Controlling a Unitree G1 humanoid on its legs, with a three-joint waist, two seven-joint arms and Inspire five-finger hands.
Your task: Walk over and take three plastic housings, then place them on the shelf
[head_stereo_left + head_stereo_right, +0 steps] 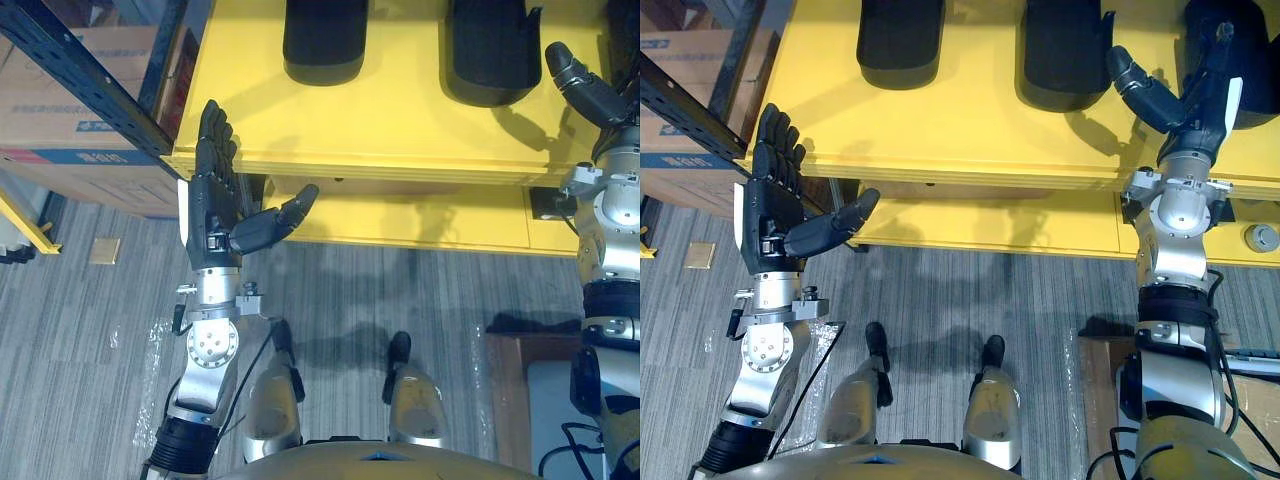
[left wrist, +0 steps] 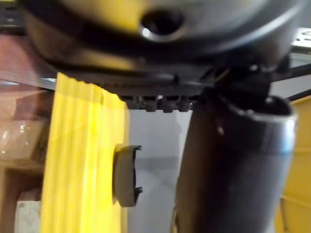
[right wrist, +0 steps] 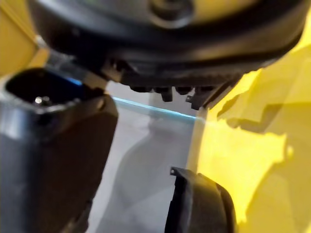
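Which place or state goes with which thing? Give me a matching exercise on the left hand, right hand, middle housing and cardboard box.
Things:
1. left hand
2. right hand
3. middle housing
4. cardboard box

Places or states:
A. on the yellow table, between the left housing and the right housing
B. by the dark rack, at the robot's left
C. open, raised at the table's left corner
D. open, over the table's right end

Pairs: 1-C, 2-D, 3-A, 4-B.
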